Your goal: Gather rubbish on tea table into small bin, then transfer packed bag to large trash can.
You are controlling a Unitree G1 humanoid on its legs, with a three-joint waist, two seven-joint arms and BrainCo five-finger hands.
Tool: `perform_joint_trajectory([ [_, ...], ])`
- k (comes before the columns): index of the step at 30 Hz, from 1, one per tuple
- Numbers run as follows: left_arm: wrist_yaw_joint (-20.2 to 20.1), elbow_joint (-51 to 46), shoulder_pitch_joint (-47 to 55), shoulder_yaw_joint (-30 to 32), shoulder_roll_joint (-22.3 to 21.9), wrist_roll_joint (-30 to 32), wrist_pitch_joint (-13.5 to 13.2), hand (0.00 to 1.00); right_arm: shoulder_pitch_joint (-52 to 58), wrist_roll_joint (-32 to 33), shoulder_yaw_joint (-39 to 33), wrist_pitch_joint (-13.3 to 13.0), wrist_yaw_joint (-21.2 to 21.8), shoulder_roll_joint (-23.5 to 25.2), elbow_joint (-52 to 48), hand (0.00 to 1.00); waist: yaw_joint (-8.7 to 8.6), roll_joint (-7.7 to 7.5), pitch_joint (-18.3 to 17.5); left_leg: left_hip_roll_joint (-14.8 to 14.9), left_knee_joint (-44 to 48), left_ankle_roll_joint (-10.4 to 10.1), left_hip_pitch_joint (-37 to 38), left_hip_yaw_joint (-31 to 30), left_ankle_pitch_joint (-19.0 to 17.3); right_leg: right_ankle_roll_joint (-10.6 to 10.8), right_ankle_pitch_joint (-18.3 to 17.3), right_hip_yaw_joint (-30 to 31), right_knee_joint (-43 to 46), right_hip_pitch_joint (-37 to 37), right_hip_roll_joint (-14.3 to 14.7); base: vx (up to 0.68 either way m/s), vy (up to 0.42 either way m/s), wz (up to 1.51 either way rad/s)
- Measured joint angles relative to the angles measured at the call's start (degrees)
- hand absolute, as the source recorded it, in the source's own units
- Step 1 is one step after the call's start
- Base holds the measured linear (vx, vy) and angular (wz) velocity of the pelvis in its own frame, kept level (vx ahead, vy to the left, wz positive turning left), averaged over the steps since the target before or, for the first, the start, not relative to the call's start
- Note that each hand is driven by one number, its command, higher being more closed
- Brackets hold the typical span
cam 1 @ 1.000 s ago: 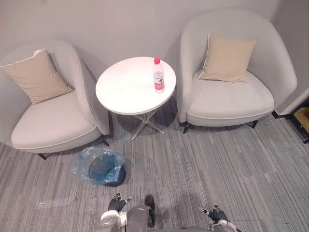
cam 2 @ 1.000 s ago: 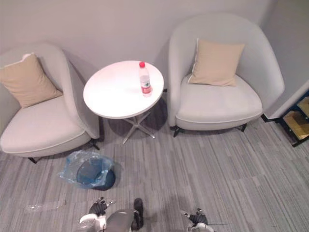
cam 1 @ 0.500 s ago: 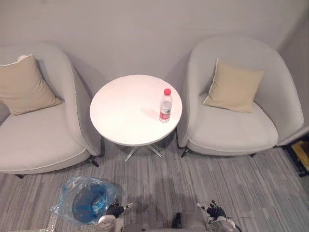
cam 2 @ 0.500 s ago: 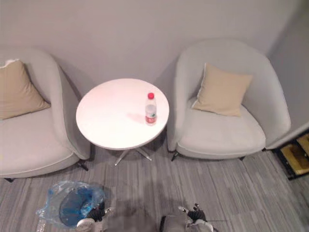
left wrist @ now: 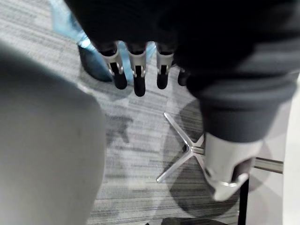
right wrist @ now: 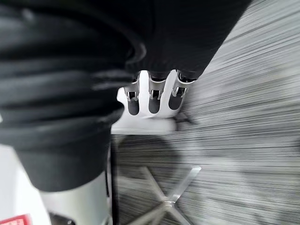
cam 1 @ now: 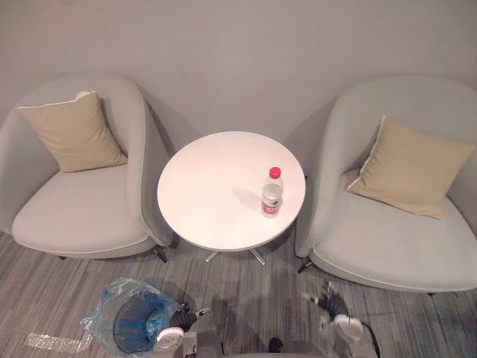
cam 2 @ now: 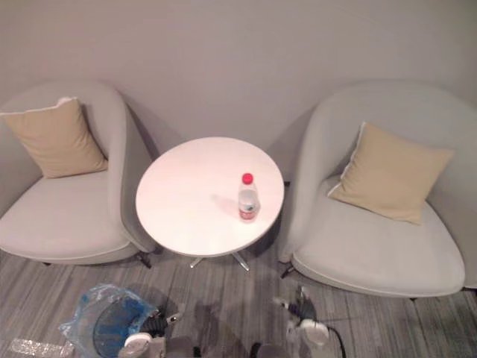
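- Left eye view: a clear plastic water bottle (cam 1: 272, 193) with a red cap stands upright on the right half of a round white table (cam 1: 212, 198). It is close to the edge that faces the right armchair (cam 1: 387, 246), and its long axis is vertical. The robot's left hand (cam 1: 184, 312) and right hand (cam 1: 330, 304) hang low over the carpet (cam 1: 253, 287) in front of the table, both well apart from the bottle. The right hand is the nearer one. A reach from it would likely go forward, upward and a little toward the left.
- Right eye view: the small bin (cam 2: 112, 332), lined with a blue bag (cam 2: 78, 321), sits on the carpet to the left of the table, just beside the left hand.
- Left wrist view: the left hand's fingers (left wrist: 136, 75) hang straight, side by side, and hold nothing. Past them are the blue bag's edge and the table's metal foot (left wrist: 180, 159).
- Right wrist view: the right hand's fingers (right wrist: 152, 96) are straight and relaxed, and they hold nothing. The table's metal foot is beyond them.
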Motion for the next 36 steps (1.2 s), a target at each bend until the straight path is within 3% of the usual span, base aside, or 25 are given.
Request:
perform_joint_trajectory([
  [2, 0.0, 1.0, -0.2, -0.1, 0.7, 0.1, 0.0, 0.0, -0.1, -0.4, -1.5, 0.5, 0.0, -0.2, 3.4, 0.0, -0.1, -1.29, -0.4, -2.2, -3.3, 1.2, 1.8, 1.0, 0.8, 1.2, 0.1, 0.4, -1.8, 0.8, -1.9, 0.2, 0.157, -0.04],
  [7, -1.0, 2.9, -0.7, -1.9, 1.7, 1.4, 0.1, 0.0, 2.1, -0.8, -1.5, 1.5, 0.4, -0.4, 4.3, 0.0, -0.92, -1.62, -1.0, -5.5, -7.9, 2.4, 5.6, 1.3, 1.5, 2.6, -0.1, 1.7, -3.5, 2.6, -4.5, 0.14, 0.135, -0.04],
  [14, -1.0, 3.0, -0.6, -4.3, 2.2, 2.2, 0.1, 0.0, 2.5, -3.4, 1.0, 1.5, 0.5, -0.4, 3.6, 0.0, -0.94, -1.97, -2.2, -5.5, -9.3, 2.8, 7.2, 1.1, 1.8, 2.6, -0.1, 2.9, -4.3, 3.7, -4.2, 0.08, 0.01, -0.02],
  [17, -1.0, 3.0, -0.3, -4.4, 1.9, 2.2, 0.0, 0.0, 4.0, -2.8, 0.6, 0.2, 0.7, -0.2, 3.1, 0.0, -1.09, -1.82, -2.5, -5.3, -10.6, 2.7, 7.8, 1.0, 1.8, 2.6, -0.1, 2.9, -5.7, 4.4, -3.7, 0.02, -0.038, 0.03],
  [22, -0.9, 3.3, 0.2, -4.0, 1.9, 2.3, 0.1, 0.0, 8.0, -6.4, -0.9, 3.2, -1.1, 0.3, 3.9, 0.0, -1.37, -2.0, -3.3, -5.1, -12.6, 2.5, 9.3, 1.0, 2.5, 2.3, 0.6, 3.1, -7.7, 6.2, -3.2, 0.01, -0.011, -0.04],
  [26, -0.9, 3.1, 0.6, -4.0, 2.1, 2.5, 0.1, 0.0, 10.9, -9.8, 0.7, 4.1, -2.3, 0.0, -9.6, 0.0, -2.16, -2.06, -3.3, -5.0, -14.7, 2.8, 9.2, 0.9, 4.3, 2.2, 2.8, 3.3, -9.6, 5.8, -2.9, -0.04, 0.012, -0.02],
  [31, -1.0, 2.4, 1.2, -4.5, 2.4, 3.8, -0.1, 0.0, 11.0, -15.4, 1.1, 2.3, -2.9, -0.6, -25.8, 0.0, -2.11, -3.15, -4.1, -5.4, -16.2, 3.2, 9.0, 0.6, 5.4, 2.3, 4.1, 3.5, -10.7, 5.0, -3.0, -0.09, 0.023, 0.0],
  [36, -0.9, 1.4, 1.7, -4.6, 2.5, 4.6, -0.1, 0.0, 11.1, -20.2, 1.1, 1.2, -4.3, -0.6, -32.4, 0.0, -2.09, -3.24, -4.2, -5.8, -19.2, 3.4, 9.1, -0.4, 8.1, 3.1, 4.4, 3.5, -11.5, 4.4, -3.5, -0.12, -0.004, 0.08],
])
